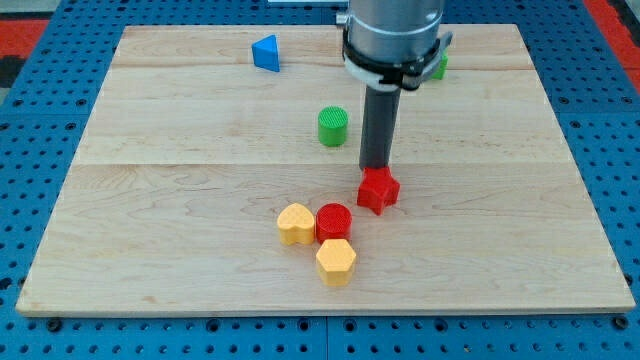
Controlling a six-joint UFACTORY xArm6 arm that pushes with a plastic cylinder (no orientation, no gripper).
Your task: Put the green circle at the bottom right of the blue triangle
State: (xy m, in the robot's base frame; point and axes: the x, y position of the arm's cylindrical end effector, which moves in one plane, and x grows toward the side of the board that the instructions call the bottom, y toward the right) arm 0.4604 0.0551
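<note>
The blue triangle [266, 53] is sitting on the bench [150, 230] at eleven o'clock. Yellow blocks [295, 224] [336, 262] are flanking a red circle [334, 221]. The green circle [333, 126] is standing near centre. My tip [376, 168], a plain rod with no tool jaws, is touching the red block [378, 189]. Another green block [439, 66] is peeking out at one o'clock.

Our arm [392, 30] shows as a broad grey metal cylinder, ringed at its lower edge by a black clamp band with a thin white line. Below the band we narrow into a straight dark grey rod [378, 125], plain and unmarked. The rod ends in my tip [376, 167], just above the red block [378, 190].
</note>
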